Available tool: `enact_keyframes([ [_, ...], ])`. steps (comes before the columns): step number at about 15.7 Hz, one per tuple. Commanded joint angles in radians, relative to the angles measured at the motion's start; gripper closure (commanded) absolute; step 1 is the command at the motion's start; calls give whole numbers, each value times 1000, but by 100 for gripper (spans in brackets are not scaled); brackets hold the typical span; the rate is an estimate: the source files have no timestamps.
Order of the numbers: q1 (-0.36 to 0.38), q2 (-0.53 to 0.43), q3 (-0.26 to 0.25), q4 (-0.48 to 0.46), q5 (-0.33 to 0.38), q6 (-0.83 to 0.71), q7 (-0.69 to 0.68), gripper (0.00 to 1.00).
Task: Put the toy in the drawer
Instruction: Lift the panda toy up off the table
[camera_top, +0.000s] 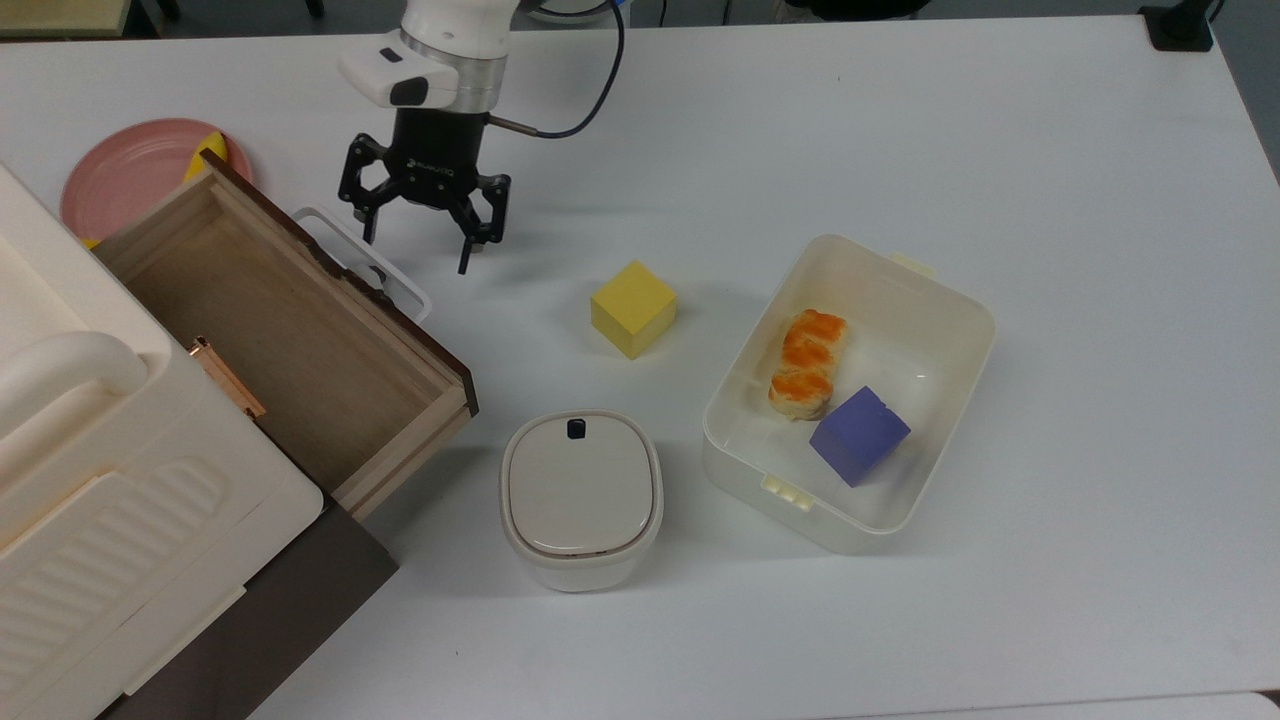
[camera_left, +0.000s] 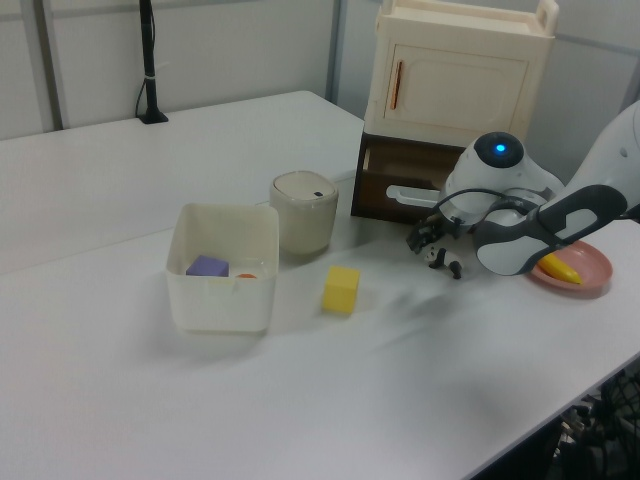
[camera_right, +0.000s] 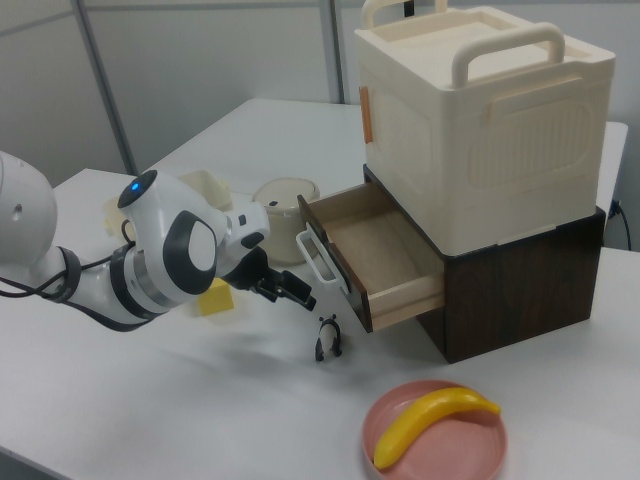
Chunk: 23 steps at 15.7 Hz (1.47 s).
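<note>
Counter (camera_top: 900, 120): white and wide; it carries everything here.
Cabinet (camera_right: 480, 120): a cream plastic box with a handle on top, sitting on a dark brown base, at the top view's left edge.
Drawer (camera_top: 270, 330): light-brown wood with a dark brown front and a white loop handle (camera_top: 385, 275), pulled out and open; the wooden floor I can see inside is bare.
My arm (camera_right: 150, 260): white, reaching in from the top view's upper edge toward the drawer front.
Tub (camera_top: 930, 290): white plastic, on the top view's right, holding a purple cube (camera_top: 858, 434) and an orange-topped pastry (camera_top: 805, 362) side by side.
Lidded pot (camera_top: 580, 495): cream, lid on, just beside the drawer's corner and between drawer and tub.
Plate (camera_right: 440, 455): pink, with a banana (camera_right: 432, 422) lying in it, near the cabinet base in the right view.
Yellow cube (camera_top: 633, 308): alone on the counter between my hand and the tub.
My hand (camera_top: 420, 245): black fingers spread apart, holding nothing, tips pointing down at the counter just off the drawer handle.
Toy (camera_right: 328, 338): a tiny black-and-white figure standing upright on the counter, in front of the drawer and outside it; in the right view it sits just below and to the right of my fingertips, apart from them.
</note>
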Motion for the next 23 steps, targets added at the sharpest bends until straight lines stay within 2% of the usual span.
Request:
enact_keyframes([
  [1,-36,15,-12,-21,-3,55,-100,0],
  [6,-98,67,-12,-36,-5,174,-105,0],
  [10,-140,115,-12,-33,-78,222,-108,0],
  [13,-146,159,-13,-24,-89,251,-108,1],
  [14,-148,176,-12,-10,-94,251,-108,5],
  [16,-148,208,-13,16,-101,253,-106,24],
  [17,-148,210,-13,19,-103,253,-106,51],
  [19,-146,205,-13,30,-105,253,-106,86],
  [20,-145,204,-13,31,-105,253,-106,100],
  [23,-142,195,-12,31,-106,253,-105,100],
])
